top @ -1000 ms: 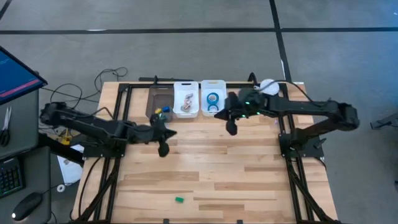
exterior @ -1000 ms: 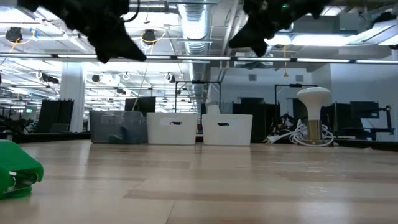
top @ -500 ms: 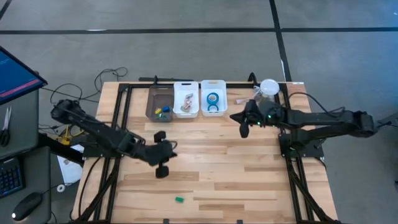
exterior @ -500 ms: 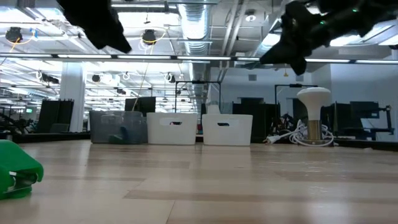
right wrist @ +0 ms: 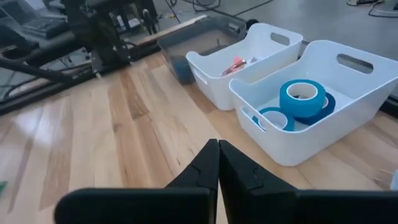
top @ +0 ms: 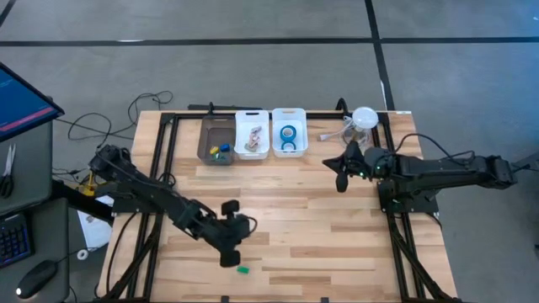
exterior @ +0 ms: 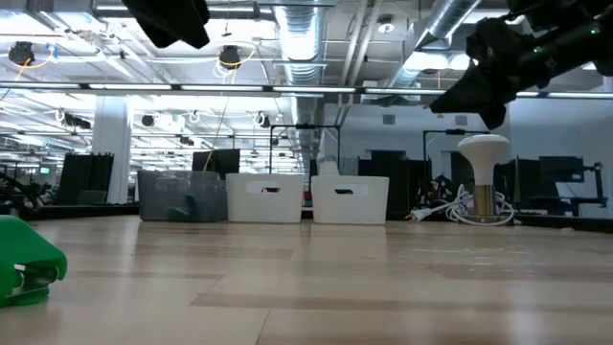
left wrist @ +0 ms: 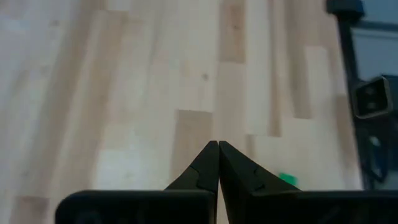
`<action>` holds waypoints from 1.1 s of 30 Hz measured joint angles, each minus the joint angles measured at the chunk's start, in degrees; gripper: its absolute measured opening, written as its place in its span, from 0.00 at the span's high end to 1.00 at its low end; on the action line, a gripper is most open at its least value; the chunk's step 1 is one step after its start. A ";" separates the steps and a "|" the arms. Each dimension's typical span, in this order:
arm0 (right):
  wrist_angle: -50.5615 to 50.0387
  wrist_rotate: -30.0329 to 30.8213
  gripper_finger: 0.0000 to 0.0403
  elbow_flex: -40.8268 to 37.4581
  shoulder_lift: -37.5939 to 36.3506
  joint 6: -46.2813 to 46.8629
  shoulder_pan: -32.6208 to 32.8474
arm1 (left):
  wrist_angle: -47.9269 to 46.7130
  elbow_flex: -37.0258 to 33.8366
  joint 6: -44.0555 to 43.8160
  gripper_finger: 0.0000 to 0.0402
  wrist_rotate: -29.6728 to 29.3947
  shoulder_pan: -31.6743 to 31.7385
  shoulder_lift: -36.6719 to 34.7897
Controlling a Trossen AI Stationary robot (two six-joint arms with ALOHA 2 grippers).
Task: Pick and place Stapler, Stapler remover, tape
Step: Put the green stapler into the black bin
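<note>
My left gripper (top: 229, 257) hangs over the near part of the desk (top: 320, 236), jaws clenched with nothing between them; in the left wrist view the fingertips (left wrist: 217, 149) meet in a point. Just beside it, near the front edge, lies a small green stapler (top: 242, 270), also seen in the low view at the near left (exterior: 29, 259) and past the fingers in the wrist view (left wrist: 287, 180). It is apart from the gripper, not touched.

My right gripper (top: 341, 181) sits above the desk toward the right edge, near the back, jaws clenched and empty too; the closed tips show in the right wrist view (right wrist: 217, 149).

Along the back edge I have three bins in a row: a dark clear bin (top: 205, 143) with small coloured bits, a white middle bin (top: 239, 135) with small items I cannot make out, and a white right bin (top: 301, 135). The tape (top: 288, 133) is in the right bin; the right wrist view shows blue rolls (right wrist: 303, 97) resting there, one stacked on another.

A white lamp-like object (top: 364, 118) stands at the back right corner.
</note>
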 joint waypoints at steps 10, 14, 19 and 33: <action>-0.13 0.01 1.00 -0.86 -0.23 -0.19 -0.04 | 0.63 1.65 -7.56 0.99 21.47 -0.35 4.76; -0.12 0.01 1.00 -0.86 0.25 -0.43 -0.04 | 4.72 1.68 -9.69 0.99 19.38 -1.95 5.35; -2.02 -0.13 1.00 -0.83 1.65 -0.41 -0.04 | 5.24 2.13 -13.38 0.99 17.94 -2.85 8.45; -4.36 -0.18 1.00 -0.86 6.53 0.12 -0.04 | -9.14 12.60 -10.69 0.99 22.70 -2.84 17.92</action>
